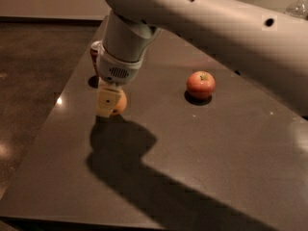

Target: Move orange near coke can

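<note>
Closed on the orange [121,102], the gripper [111,108] points down at a slant over the left part of the dark table [207,148], its pale near finger covering most of the fruit so that only a rounded orange edge shows to the right of it. Whether the orange rests on the tabletop or hangs just above it cannot be told, since the arm's shadow starts right under the finger. The coke can [95,59] stands just behind, mostly hidden by the robot's wrist; only a red sliver and a bit of silver top show at the wrist's left edge, with the can's dark shadow on the table below. By my reading the task is nearly done: the orange is already near the can, far closer to it than to the red apple [200,84], which sits well apart toward the middle right of the table. What seems left is to set the fruit down if it is not down, let go of it, and lift the arm away without knocking the can or rolling the orange off. Counted: one orange, one coke can, one red apple, one gripper on one arm, and one table. A pale glassy thing [301,6] at the top right corner is cut off and cannot be named.
</note>
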Controlling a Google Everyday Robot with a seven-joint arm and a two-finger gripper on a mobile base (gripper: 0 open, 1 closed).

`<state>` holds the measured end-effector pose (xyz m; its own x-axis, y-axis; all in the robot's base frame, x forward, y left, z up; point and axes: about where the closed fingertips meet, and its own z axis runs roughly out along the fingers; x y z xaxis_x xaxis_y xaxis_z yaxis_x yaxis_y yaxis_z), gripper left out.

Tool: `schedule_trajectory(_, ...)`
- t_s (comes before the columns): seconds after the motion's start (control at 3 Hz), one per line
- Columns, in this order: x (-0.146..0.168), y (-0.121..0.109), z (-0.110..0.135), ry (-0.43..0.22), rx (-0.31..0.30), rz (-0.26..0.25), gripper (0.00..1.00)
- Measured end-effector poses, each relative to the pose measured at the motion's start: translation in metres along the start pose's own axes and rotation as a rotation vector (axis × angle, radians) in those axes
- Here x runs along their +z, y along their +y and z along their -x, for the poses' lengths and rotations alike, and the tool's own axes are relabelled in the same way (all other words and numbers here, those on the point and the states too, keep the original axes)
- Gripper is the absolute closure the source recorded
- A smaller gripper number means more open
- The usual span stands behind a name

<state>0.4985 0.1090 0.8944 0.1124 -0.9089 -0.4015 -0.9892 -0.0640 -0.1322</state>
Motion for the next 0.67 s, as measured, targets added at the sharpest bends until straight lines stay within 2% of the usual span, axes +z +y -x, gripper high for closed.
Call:
schedule_trajectory(0.33,0.012,-0.027,0.006,-0.016,0.036,-0.02,1.0)
schedule_trajectory(0.67,0.018,-0.051,0.002,-0.018,0.076,-0.05,1.0)
